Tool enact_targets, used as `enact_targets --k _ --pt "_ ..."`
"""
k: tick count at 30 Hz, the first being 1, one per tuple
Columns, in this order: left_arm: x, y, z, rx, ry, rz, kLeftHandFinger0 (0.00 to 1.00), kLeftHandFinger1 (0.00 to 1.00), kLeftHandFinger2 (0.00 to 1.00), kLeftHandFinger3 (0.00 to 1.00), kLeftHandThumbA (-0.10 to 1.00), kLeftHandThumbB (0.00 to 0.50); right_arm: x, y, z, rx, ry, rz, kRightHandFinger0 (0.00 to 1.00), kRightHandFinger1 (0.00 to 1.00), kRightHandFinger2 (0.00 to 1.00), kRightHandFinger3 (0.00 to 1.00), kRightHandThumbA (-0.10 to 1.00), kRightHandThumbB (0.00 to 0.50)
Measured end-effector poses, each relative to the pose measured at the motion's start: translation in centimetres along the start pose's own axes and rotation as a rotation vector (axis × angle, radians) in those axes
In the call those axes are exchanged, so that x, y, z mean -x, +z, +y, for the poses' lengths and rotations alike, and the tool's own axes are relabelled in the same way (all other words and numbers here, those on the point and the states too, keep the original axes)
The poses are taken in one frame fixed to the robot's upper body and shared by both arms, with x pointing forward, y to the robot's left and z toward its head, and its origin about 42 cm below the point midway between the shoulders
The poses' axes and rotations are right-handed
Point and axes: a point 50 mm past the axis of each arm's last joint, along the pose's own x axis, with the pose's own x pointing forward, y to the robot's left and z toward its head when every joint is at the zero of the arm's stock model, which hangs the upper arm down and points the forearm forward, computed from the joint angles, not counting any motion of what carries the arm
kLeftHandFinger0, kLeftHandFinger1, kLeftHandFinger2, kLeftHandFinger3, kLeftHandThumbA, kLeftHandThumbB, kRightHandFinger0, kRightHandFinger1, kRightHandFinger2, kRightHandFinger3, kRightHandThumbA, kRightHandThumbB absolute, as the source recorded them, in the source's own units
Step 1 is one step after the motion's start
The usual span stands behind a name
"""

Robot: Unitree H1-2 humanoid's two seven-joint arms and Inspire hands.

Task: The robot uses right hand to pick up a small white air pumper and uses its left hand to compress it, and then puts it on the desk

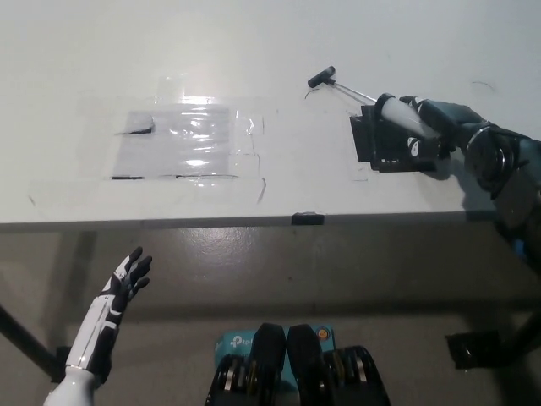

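The right robot hand (pixel 423 127), black, is clasped round the white barrel of the small air pumper (pixel 385 106) at the right of the desk (pixel 254 51), low over the surface; whether the barrel is clear of the top I cannot tell. From that grip the pumper's thin rod runs up and to the left, ending in a dark T-handle (pixel 321 77) that points away from the robot toward the far side of the desk. So the long axis lies on a diagonal, handle end leftward and away, barrel end in the grasp. A dark flat piece (pixel 376 144) shows beneath the hand.

The left robot hand (pixel 127 283), white, is held in front of the desk edge, higher than the top, at the lower left, fingers spread and holding nothing, well apart from the pumper. To compress, it would probably have to move forward over the edge and cross toward that handle, the end nearer to it. A clear plastic sheet (pixel 186 139) lies taped between them.
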Motion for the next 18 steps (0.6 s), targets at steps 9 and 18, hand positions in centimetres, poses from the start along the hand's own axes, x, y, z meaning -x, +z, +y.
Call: enact_targets --k 9,18 --pt "0.1 0.0 0.0 0.011 0.002 0.001 1.00 1.00 1.00 1.00 1.00 0.068 0.1 0.8 0.3 -0.016 -0.031 -0.067 0.07 0.63 0.92 0.96 -0.10 0.132" --pt "0.1 0.0 0.2 0.022 0.004 -0.002 1.00 1.00 1.00 1.00 1.00 0.059 0.4 2.5 0.9 -0.040 -0.070 -0.180 0.08 0.61 0.90 0.99 -0.10 0.113"
